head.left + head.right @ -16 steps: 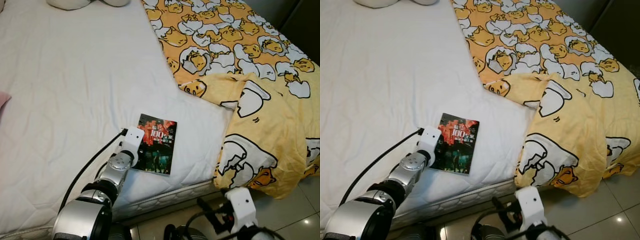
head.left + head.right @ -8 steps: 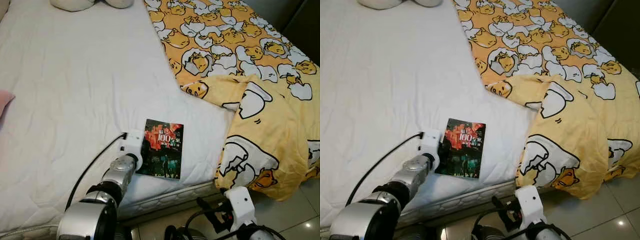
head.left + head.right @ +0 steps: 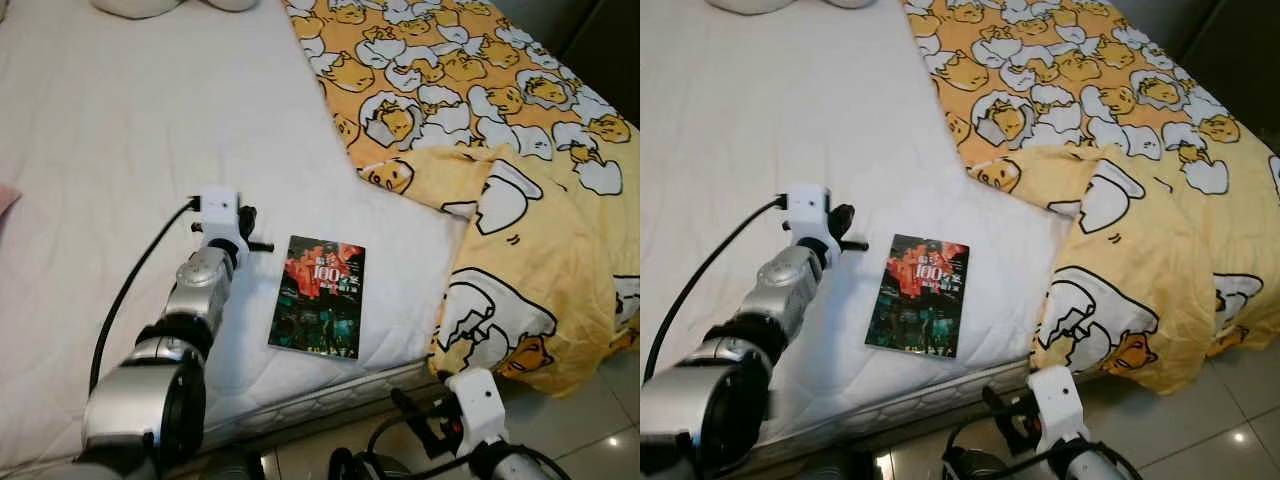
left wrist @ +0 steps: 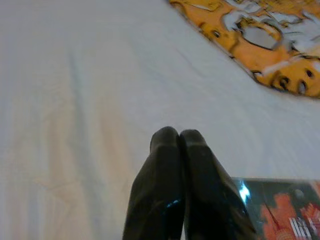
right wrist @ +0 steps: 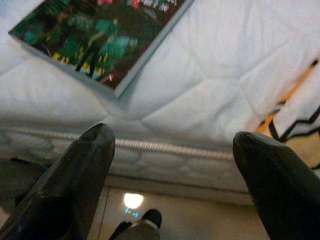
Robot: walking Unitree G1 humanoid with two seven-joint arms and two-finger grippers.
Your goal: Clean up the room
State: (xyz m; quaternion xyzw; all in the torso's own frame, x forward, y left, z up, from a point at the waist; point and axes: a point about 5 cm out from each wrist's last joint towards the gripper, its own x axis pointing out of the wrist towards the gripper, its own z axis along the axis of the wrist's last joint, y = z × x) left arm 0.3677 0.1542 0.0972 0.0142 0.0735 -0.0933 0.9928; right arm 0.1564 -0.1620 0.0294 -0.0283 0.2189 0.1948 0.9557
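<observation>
A dark-covered book (image 3: 320,308) with red lettering lies flat on the white mattress (image 3: 120,130), close to its front edge. My left gripper (image 3: 250,226) hovers above the sheet just left of the book's far corner, apart from it. In the left wrist view the left gripper (image 4: 179,137) is shut with its fingers pressed together and holds nothing; the book (image 4: 280,210) sits beside them. My right gripper (image 5: 175,140) hangs open beside the mattress edge, with the book (image 5: 100,35) beyond it. The right gripper (image 3: 412,420) is about level with the mattress top.
A yellow duvet (image 3: 500,150) printed with egg characters covers the bed's right side and drapes over the front corner. A pale pillow (image 3: 140,5) lies at the head and something pink (image 3: 5,197) at the left edge. Tiled floor (image 3: 600,420) lies at lower right.
My left gripper has pulled off the book's left edge and moved left and farther up the bed. The book stays flat near the front edge. The right arm has barely moved.
</observation>
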